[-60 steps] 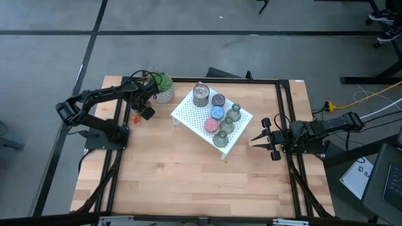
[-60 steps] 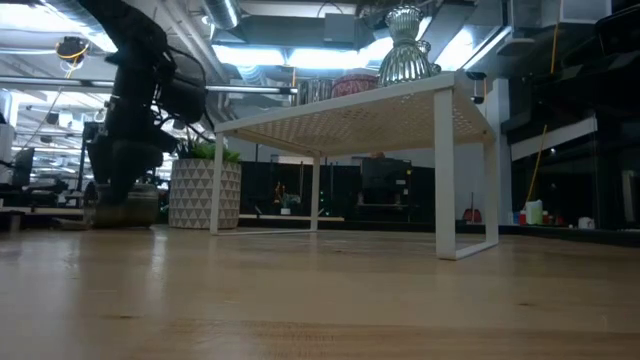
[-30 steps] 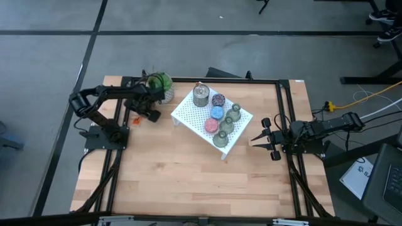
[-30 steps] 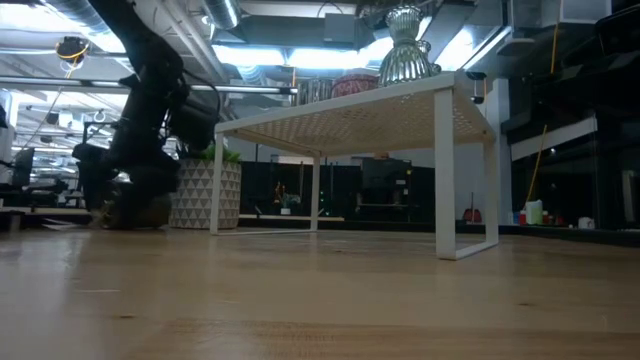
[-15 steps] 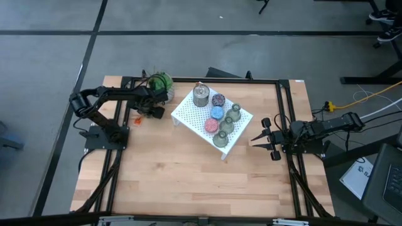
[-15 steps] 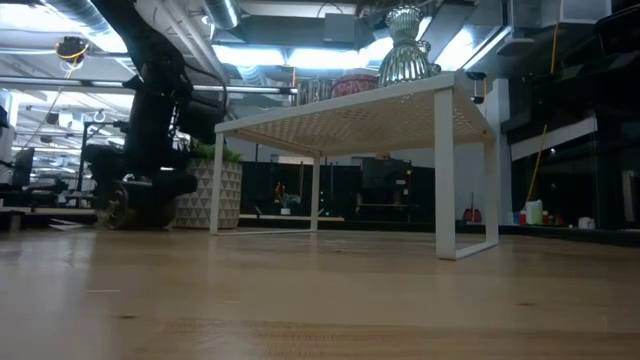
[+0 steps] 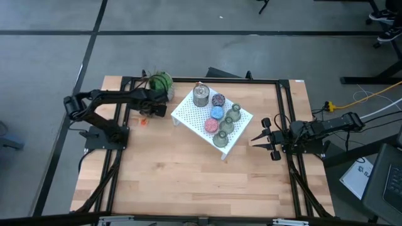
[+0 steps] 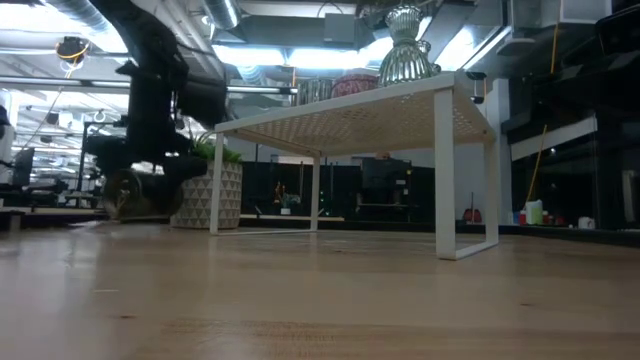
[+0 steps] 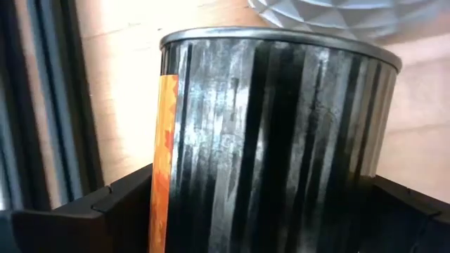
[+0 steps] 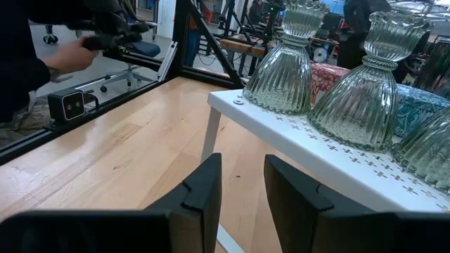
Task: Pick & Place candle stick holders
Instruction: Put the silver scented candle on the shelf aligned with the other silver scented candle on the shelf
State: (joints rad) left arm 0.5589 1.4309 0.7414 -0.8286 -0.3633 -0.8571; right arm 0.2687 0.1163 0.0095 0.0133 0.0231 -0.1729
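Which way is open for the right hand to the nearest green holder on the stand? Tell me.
Probably straight ahead: the right hand sits open beside the white stand, nothing lies between it and the corner green holder, though that stands higher than the fingers.

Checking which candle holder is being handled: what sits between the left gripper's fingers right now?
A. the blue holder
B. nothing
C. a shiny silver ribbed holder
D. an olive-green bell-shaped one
C: the left wrist view shows a shiny silver ribbed holder filling the space between the left gripper fingers, beside the potted plant.
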